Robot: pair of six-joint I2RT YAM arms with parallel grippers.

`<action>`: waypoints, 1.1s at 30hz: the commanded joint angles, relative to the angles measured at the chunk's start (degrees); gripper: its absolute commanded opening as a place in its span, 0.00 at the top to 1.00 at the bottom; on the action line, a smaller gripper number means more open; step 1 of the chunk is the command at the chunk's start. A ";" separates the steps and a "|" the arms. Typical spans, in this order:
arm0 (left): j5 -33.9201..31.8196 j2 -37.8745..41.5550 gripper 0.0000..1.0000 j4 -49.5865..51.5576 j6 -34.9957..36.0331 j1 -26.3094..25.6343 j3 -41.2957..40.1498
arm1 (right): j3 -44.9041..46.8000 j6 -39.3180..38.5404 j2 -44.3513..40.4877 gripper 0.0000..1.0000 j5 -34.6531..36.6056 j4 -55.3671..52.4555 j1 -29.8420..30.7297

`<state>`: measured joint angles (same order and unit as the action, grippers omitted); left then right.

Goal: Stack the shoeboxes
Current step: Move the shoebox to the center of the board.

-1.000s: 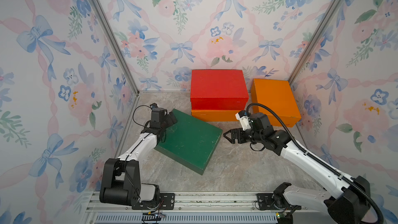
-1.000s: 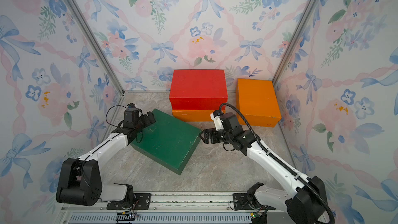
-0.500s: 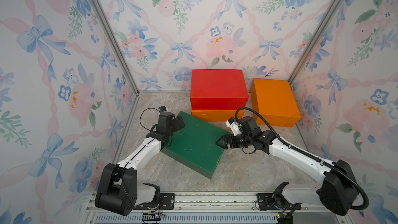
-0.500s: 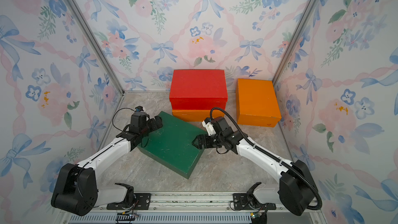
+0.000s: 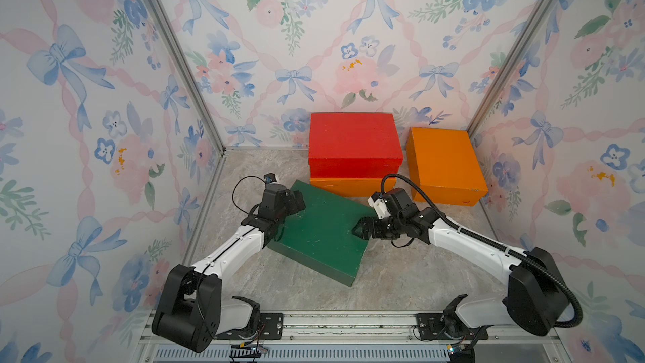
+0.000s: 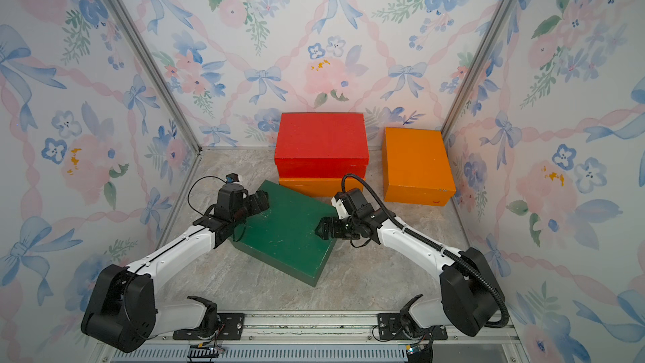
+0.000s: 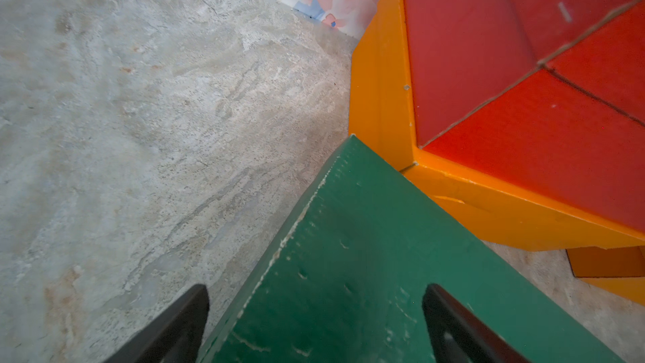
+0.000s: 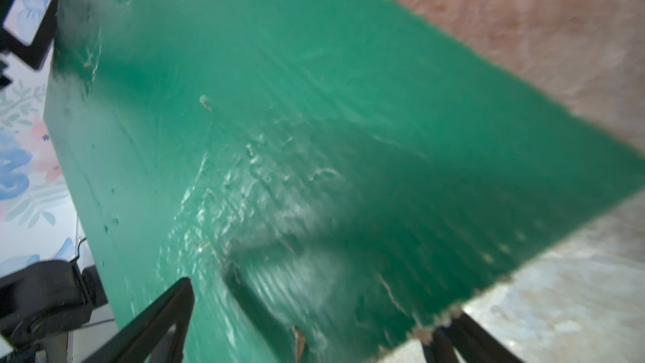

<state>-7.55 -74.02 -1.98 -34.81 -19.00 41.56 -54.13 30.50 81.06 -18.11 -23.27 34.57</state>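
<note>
1. Two grippers flank the dark green shoebox point(image 5: 321, 235), which lies askew in the middle of the table point(image 5: 401, 274). The left gripper point(image 5: 297, 203) is spread wide over its left edge and the right gripper point(image 5: 361, 230) is spread wide at its right edge, neither clamping it.
2. The red shoebox point(image 5: 352, 141) sits atop an orange shoebox point(image 5: 349, 186) at the back edge.
3. A second orange shoebox point(image 5: 443, 162) fills the back right corner.

four shoeboxes sit on the table point(image 5: 314, 295) in both top views: one red shoebox point(image 5: 354, 139), one dark green shoebox point(image 5: 321, 235), and two orange, namely the lower orange shoebox point(image 5: 352, 186) and the lone orange shoebox point(image 5: 445, 165). two robot arms are in view, one left arm point(image 5: 237, 246) and one right arm point(image 5: 467, 245). each arm carries a single gripper, making two: the left gripper point(image 5: 296, 203) and the right gripper point(image 5: 359, 230), with two dark fingers point(image 7: 181, 323) showing in each wrist view.
</note>
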 commanded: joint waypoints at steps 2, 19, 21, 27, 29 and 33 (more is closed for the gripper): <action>6.32 -0.44 0.02 3.21 -3.03 -3.00 -2.01 | -3.29 -0.77 1.45 0.03 -0.93 0.42 -3.23; 7.75 0.14 0.02 2.33 -4.74 -9.52 -4.21 | -5.85 -3.59 3.08 0.03 -1.75 -0.40 -9.82; 7.90 -0.27 0.02 1.65 -5.16 -10.52 -4.42 | -6.52 -4.37 3.21 0.03 -1.84 -1.11 -11.06; 8.00 -1.31 0.02 -0.41 -6.75 -13.02 -4.56 | -6.52 -5.18 2.71 0.03 -2.46 -1.70 -14.53; 8.18 -1.69 0.02 -1.10 -7.24 -13.89 -4.47 | -6.52 -5.34 2.79 0.03 -2.63 -1.73 -15.20; 8.08 -2.44 0.02 -2.09 -7.81 -15.66 -3.80 | -6.70 -5.36 3.14 0.03 -2.73 -1.60 -15.88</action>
<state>-3.66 -75.11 -3.53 -41.10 -32.93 37.80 -58.61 26.11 83.83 -17.52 -25.91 18.63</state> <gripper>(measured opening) 0.979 0.969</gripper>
